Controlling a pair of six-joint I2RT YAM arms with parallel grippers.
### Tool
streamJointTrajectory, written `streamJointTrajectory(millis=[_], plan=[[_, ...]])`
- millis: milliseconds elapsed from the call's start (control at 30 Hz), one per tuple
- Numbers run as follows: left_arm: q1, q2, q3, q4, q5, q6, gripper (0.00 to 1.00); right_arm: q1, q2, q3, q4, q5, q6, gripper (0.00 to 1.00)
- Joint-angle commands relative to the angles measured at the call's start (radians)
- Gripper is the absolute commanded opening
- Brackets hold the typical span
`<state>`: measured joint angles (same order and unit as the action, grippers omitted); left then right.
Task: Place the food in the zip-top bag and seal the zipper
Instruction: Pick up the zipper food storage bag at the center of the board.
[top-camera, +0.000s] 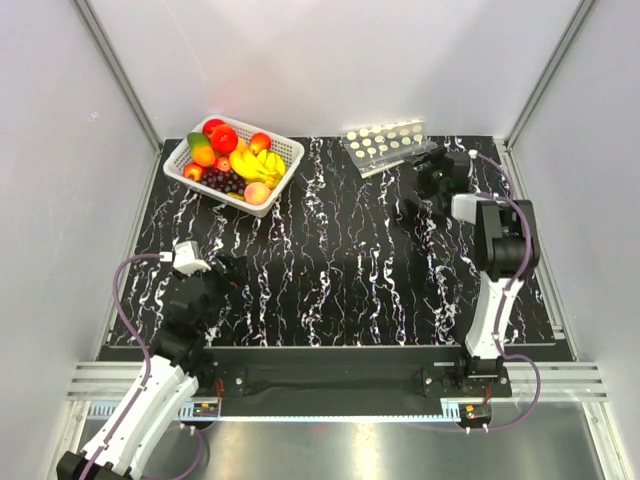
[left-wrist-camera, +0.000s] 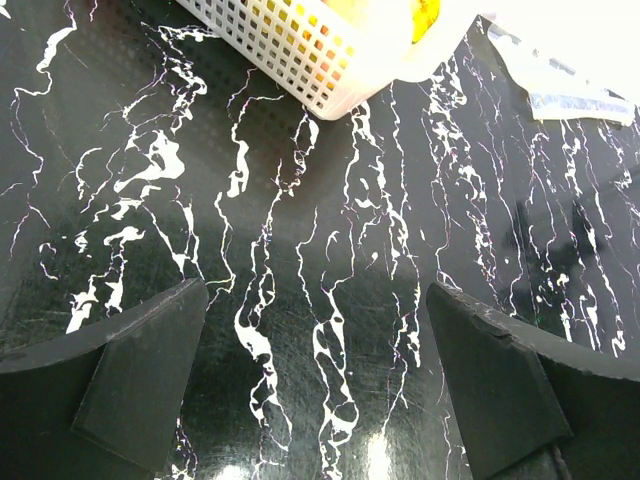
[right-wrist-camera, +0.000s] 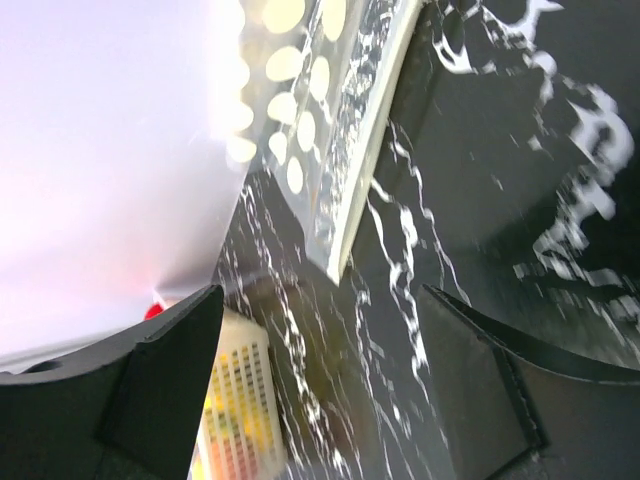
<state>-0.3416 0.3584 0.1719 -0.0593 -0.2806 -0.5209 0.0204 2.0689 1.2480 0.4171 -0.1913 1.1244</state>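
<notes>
At the far table (top-camera: 340, 290) edge, the zip-top bag (top-camera: 385, 146) lies right of the food (top-camera: 232, 165) in its basket (top-camera: 291, 152). We judge the bag floppy and slick; pinch a mouth corner. Both the left gripper (left-wrist-camera: 318, 385) and right gripper (right-wrist-camera: 320, 390) gape, empty.

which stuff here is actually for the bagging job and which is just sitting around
For the job:
- the food, piled in the basket
- the zip-top bag, lying at the far edge

Just there:
- white lattice basket, which only holds the fruit
- black marbled mat
</notes>
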Motion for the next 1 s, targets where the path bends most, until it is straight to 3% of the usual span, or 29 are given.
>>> streamJointTrajectory(millis=[0,200,300,400,500,767,900,933,967], plan=[[0.000,-0.001,0.017,0.035,-0.006,0.004,0.99,0.019,0.085,0.131,0.000,0.038,0.052,0.83],[-0.002,0.004,0.017,0.042,-0.002,0.004,0.99,0.036,0.223,0.272,-0.020,0.073,0.092,0.80],[-0.002,0.008,0.018,0.047,0.003,0.005,0.99,0.046,0.279,0.333,-0.027,0.079,0.106,0.68],[-0.002,0.011,0.018,0.047,0.004,0.005,0.99,0.055,0.330,0.396,-0.057,0.102,0.118,0.66],[-0.002,0.014,0.018,0.049,0.006,0.007,0.99,0.064,0.390,0.471,-0.080,0.118,0.136,0.58],[0.000,0.020,0.020,0.053,0.014,0.007,0.99,0.073,0.533,0.698,-0.189,0.147,0.164,0.54],[0.000,0.025,0.020,0.056,0.015,0.007,0.99,0.073,0.565,0.755,-0.195,0.150,0.160,0.31],[-0.002,0.027,0.020,0.056,0.015,0.009,0.99,0.075,0.557,0.746,-0.176,0.150,0.153,0.19],[-0.002,0.028,0.021,0.056,0.017,0.010,0.99,0.075,0.545,0.733,-0.166,0.153,0.138,0.14]])
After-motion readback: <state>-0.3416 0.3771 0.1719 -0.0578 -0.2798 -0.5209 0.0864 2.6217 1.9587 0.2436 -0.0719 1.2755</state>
